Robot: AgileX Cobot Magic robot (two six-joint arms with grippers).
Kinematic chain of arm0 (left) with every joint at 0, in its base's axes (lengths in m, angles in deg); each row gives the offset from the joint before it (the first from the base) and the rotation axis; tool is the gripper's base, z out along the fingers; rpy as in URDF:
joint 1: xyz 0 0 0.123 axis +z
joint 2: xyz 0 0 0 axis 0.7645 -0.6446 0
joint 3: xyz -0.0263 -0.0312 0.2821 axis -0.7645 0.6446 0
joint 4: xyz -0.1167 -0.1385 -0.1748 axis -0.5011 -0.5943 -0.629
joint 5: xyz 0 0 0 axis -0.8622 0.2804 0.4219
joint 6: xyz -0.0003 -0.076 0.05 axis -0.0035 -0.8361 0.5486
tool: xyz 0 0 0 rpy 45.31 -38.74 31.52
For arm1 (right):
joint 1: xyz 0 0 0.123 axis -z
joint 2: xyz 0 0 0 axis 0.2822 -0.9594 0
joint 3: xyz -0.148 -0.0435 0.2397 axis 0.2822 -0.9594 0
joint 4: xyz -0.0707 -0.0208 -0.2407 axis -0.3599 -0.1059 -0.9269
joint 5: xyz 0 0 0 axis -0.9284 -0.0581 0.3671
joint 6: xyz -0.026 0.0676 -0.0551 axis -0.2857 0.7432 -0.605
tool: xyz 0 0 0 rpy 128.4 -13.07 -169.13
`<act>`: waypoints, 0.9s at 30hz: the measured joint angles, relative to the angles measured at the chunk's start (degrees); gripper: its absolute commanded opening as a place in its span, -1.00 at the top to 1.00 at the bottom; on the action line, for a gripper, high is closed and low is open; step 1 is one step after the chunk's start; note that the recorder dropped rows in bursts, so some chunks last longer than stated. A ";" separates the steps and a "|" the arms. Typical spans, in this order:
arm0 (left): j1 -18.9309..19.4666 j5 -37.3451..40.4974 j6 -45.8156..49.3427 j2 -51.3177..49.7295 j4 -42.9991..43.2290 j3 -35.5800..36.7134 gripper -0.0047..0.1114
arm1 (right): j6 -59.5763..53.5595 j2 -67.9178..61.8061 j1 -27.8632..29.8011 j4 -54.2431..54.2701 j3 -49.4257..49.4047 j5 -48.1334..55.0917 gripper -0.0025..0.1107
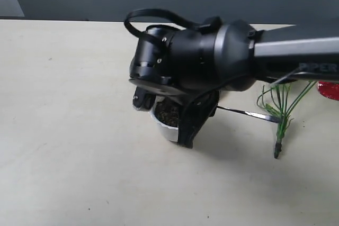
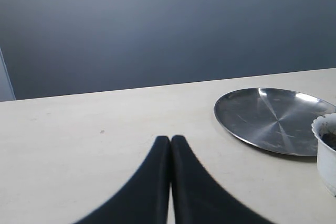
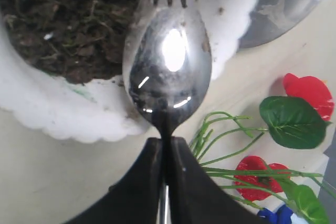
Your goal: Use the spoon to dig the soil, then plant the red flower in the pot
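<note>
My right gripper [image 3: 167, 140] is shut on the neck of the shiny spoon [image 3: 168, 66], whose handle runs back between the fingers. The spoon's bowl hangs over the white pot's scalloped rim [image 3: 79, 119], and its toothed tip reaches the edge of the dark soil [image 3: 68, 24]. In the exterior view the right arm covers most of the pot [image 1: 168, 128]; the spoon handle [image 1: 249, 113] sticks out to the right. The red flower [image 3: 310, 93] lies on the table beside the pot, stems [image 1: 280, 112] pointing forward. My left gripper [image 2: 171, 139] is shut and empty, well up over bare table.
A round steel plate [image 2: 273, 119] lies just behind the pot [image 2: 326, 156]. A small blue object [image 3: 278, 216] shows near the flower stems. The table's far edge meets a dark grey wall. The left arm does not show in the exterior view.
</note>
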State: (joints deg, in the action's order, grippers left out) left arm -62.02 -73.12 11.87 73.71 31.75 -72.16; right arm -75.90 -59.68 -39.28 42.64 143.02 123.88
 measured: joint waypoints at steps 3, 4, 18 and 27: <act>0.00 0.00 0.00 0.00 0.00 0.00 0.91 | 1.88 3.43 0.00 -1.82 0.00 0.00 0.97; 0.00 0.00 0.00 0.00 0.00 0.00 0.91 | 2.42 4.49 0.00 -2.34 0.00 0.00 0.97; 0.00 0.00 0.00 0.00 0.00 0.00 0.91 | 11.72 3.40 16.32 4.17 8.87 -24.20 0.97; 0.00 0.00 0.00 0.00 0.00 0.00 0.91 | 10.68 -11.09 19.33 8.15 22.14 -26.25 0.97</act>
State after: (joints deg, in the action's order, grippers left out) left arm -62.02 -73.12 11.87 73.71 31.75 -72.16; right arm -65.21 -70.77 -19.95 50.79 165.17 97.63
